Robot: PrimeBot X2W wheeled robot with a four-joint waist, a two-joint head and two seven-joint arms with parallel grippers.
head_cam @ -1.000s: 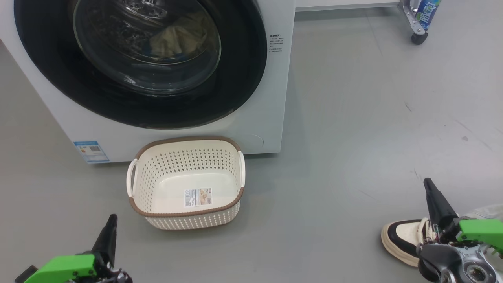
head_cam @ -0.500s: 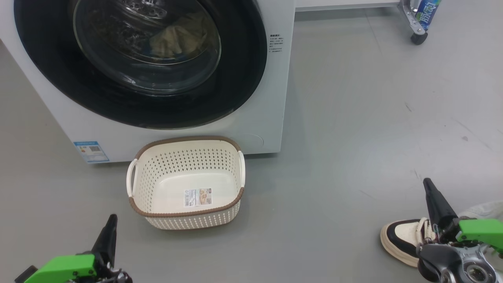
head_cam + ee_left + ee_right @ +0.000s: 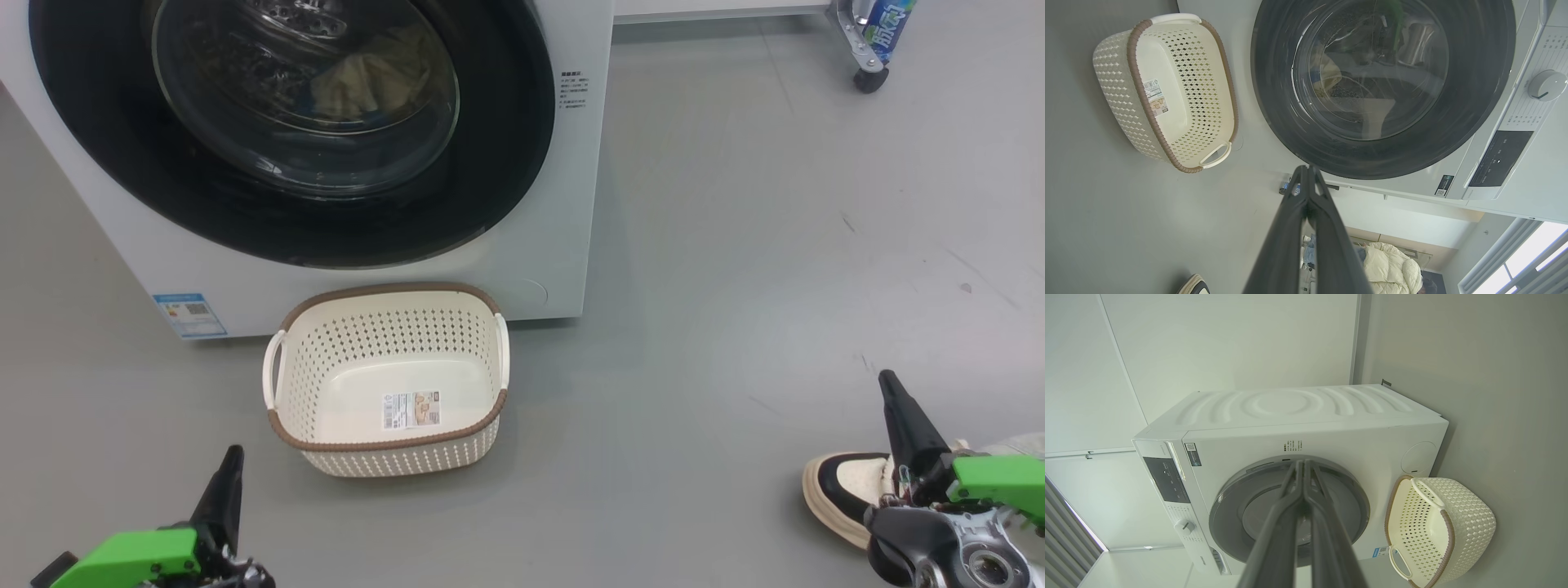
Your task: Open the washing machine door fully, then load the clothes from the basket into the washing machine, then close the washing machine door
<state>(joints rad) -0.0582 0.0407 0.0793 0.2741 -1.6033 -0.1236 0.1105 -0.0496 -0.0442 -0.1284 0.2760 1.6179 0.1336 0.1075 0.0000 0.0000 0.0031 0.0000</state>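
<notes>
**Head view.** The big white front-loading washing machine (image 3: 563, 204) stands at the top left on the grey floor (image 3: 735, 286). Its round door with the wide shiny black rim and clear glass middle (image 3: 506, 163) lies flat against the machine, so it looks shut. Behind the glass sit the soft pale yellow clothes (image 3: 367, 77), inside the drum. The small cream plastic basket with little holes and a brown rim (image 3: 392, 461) stands on the floor just in front of the machine. It has nothing in it but a sticker.

The left gripper (image 3: 233, 461) is at the bottom left, near the basket. Its jaws are pressed together and hold nothing. The right gripper (image 3: 891, 392) is at the bottom right, well apart from the machine, and its jaws are also pressed together and hold nothing. A person's black and white shoe (image 3: 841, 490) is just beside it.

**Left wrist view.** The left gripper (image 3: 1306, 171) points at the edge of the door (image 3: 1474, 102). The clothes (image 3: 1329, 77) show through the glass.

**Right wrist view.** The right gripper (image 3: 1303, 465) points at the door (image 3: 1229, 514) from farther back. The basket (image 3: 1470, 522) is off to one side.

All three jobs look done. If the door needed one more push, it lies ahead of and above both grippers, and the left arm is the nearer one.
</notes>
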